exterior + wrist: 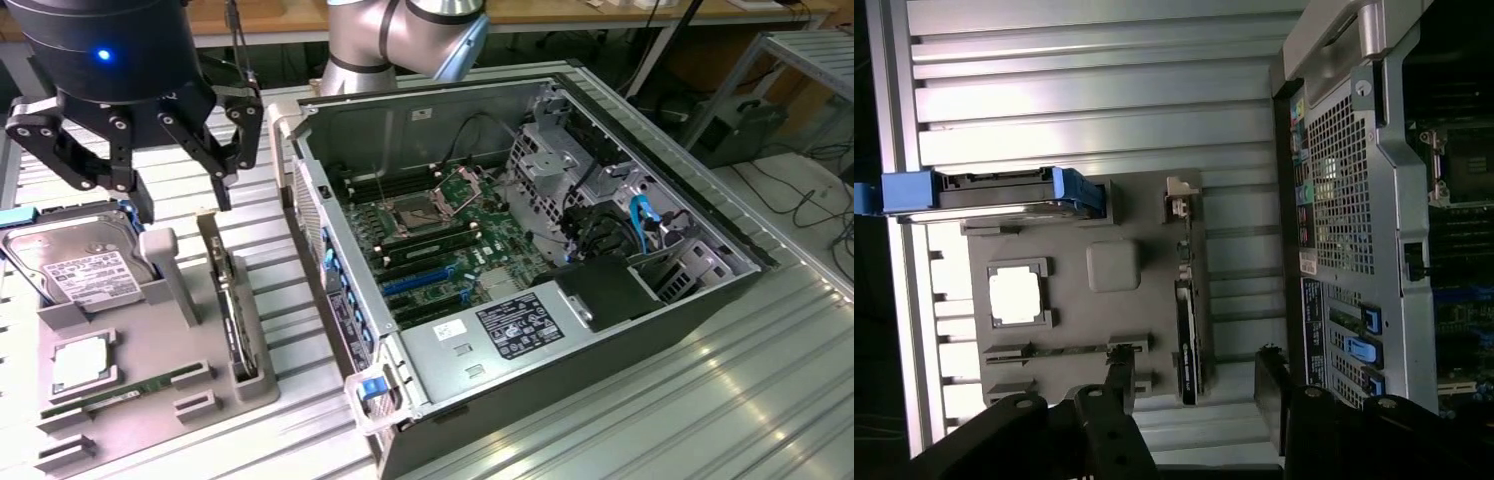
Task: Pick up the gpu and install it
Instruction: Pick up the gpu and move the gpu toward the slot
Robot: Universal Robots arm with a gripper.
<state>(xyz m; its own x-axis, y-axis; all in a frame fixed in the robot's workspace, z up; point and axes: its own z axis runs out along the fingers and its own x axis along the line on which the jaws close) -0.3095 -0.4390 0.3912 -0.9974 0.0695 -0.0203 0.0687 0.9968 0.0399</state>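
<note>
Found gripper point(180, 200) spread wide, empty, upper left of exterior view. Logged gpu point(235, 310) below it, on edge in grey tray point(154, 345), lower left.

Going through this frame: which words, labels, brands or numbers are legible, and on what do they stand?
No text can be read.
White label on the hard drive: print too small to read.
Label inside the computer case: print too small to read.
White sticker beside it: blurred.
</note>
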